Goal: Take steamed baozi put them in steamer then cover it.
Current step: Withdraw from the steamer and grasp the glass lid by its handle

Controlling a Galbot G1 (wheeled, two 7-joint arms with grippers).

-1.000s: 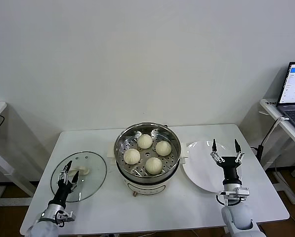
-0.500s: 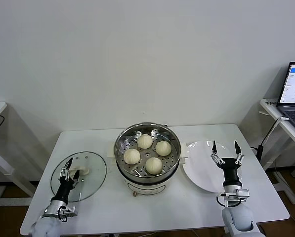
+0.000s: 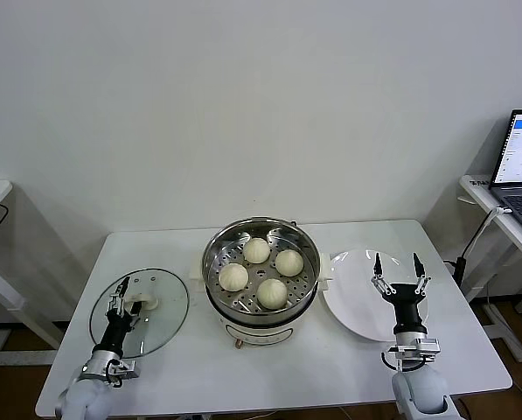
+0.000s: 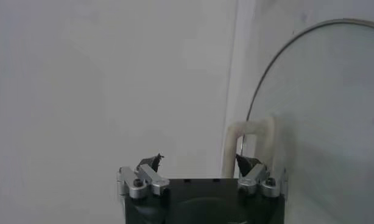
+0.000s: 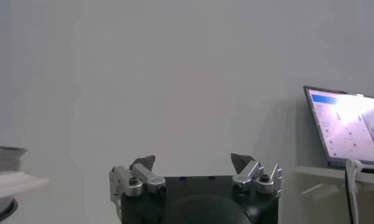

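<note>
**Left pincer slides along by the lid, buns all loaded**

Compared with a second ago, the left pincer (image 3: 119, 290) has slid a touch toward the upper right of the frame and now sits right at the cover's (image 3: 160, 302) cream handle (image 3: 143, 303). The right pincer (image 3: 395, 269) has barely shifted, just a hair lower over the plate (image 3: 352, 297).

In the head view, all four steamed baozi (image 3: 273, 292) sit inside the steamer (image 3: 215, 254), dead centre of the frame on the white desk (image 3: 330, 367). The cover lies flat on the desk at lower left, well apart from the steamer rim, so the pot isn't lidded yet.

Left pincer: fingers parted, pointing up, holding nothing. In the left wrist view the pincer (image 4: 199, 164) has one fingertip (image 4: 246, 163) just beside the handle (image 4: 251, 143), with the lid's metal rim (image 4: 284, 42) curving off to the upper right. Can't tell if it's actually touching.

Right pincer: wide open, empty, upright over the white plate at the right of centre. A laptop (image 3: 518, 162) sits on a side table at the far right edge; it's also in the right wrist view (image 5: 345, 137) behind that pincer (image 5: 193, 163).
</note>
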